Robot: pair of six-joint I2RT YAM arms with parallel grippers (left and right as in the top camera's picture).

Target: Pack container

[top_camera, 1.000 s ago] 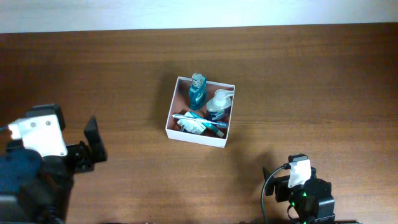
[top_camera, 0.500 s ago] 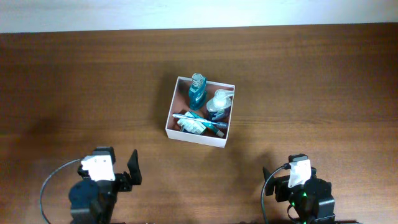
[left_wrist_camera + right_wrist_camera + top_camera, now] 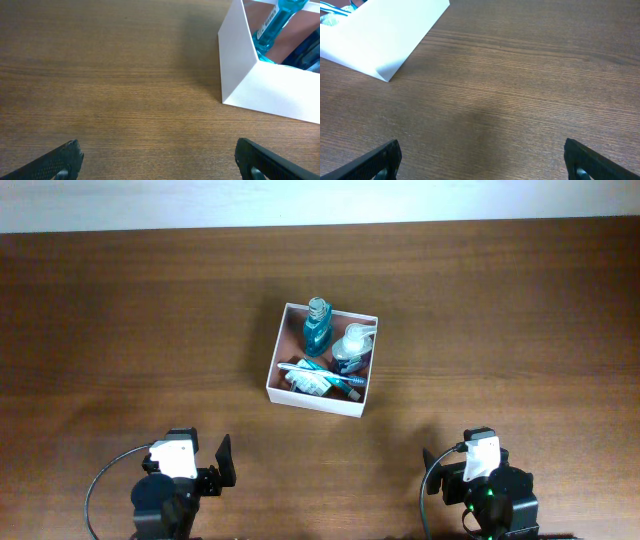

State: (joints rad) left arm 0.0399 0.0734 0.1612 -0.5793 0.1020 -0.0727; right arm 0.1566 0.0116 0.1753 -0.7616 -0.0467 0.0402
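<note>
**A:** What do we see that is new?

**B:** Our left arm has pulled back. A moment ago it was out at the left side of the table (image 3: 500, 310). Now it sits tucked in at the near edge, just like our right arm.

**A:** Are we holding anything?

**B:** No. The left gripper (image 3: 159, 162) has its fingers wide apart with only bare wood between them. The right gripper (image 3: 481, 161) is the same, spread wide and empty.

**A:** Where is the container (image 3: 312, 402)?

**B:** It is in the middle of the table, well away from both grippers. It has not moved.

**A:** What is in it?

**B:** A teal bottle (image 3: 316, 328) lies at the far side. A pale bottle (image 3: 351, 346) with a white top is beside it, on the right. A toothbrush (image 3: 322, 370) lies across the near side, and a small green-and-white packet (image 3: 305, 383) is right by it.

**A:** So are we done?

**B:** We think so. Nothing is left out on the table, and both arms are home. The packing looks finished.
</note>
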